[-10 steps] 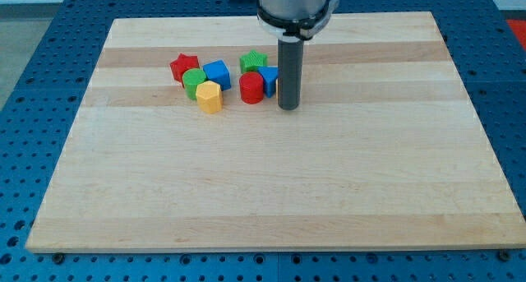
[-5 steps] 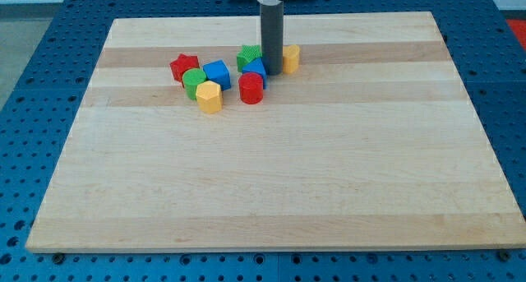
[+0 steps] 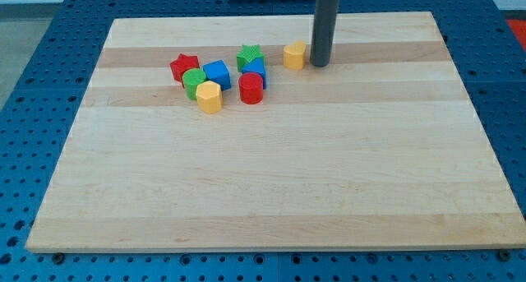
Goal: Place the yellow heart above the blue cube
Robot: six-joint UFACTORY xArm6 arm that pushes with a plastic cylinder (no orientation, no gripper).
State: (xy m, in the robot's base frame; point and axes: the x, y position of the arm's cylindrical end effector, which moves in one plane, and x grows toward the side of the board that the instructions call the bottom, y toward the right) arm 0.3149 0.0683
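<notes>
The yellow heart (image 3: 294, 56) lies near the view's top, right of the block cluster. The blue cube (image 3: 217, 73) sits in the cluster's left half, well to the left of the heart and slightly lower. My tip (image 3: 320, 65) stands just right of the yellow heart, close to it or touching it; I cannot tell which.
Around the blue cube are a red star (image 3: 184, 67), a green cylinder (image 3: 194, 83) and a yellow hexagon-like block (image 3: 209, 96). To its right are a green star (image 3: 251, 56), a second blue block (image 3: 257, 70) and a red cylinder (image 3: 251, 89). The wooden board (image 3: 271, 191) lies on a blue pegboard table.
My tip went from below-right of the cluster, up past it, then right to the far side of the yellow heart. The heart ended up at the view's top, apart from the cluster.
</notes>
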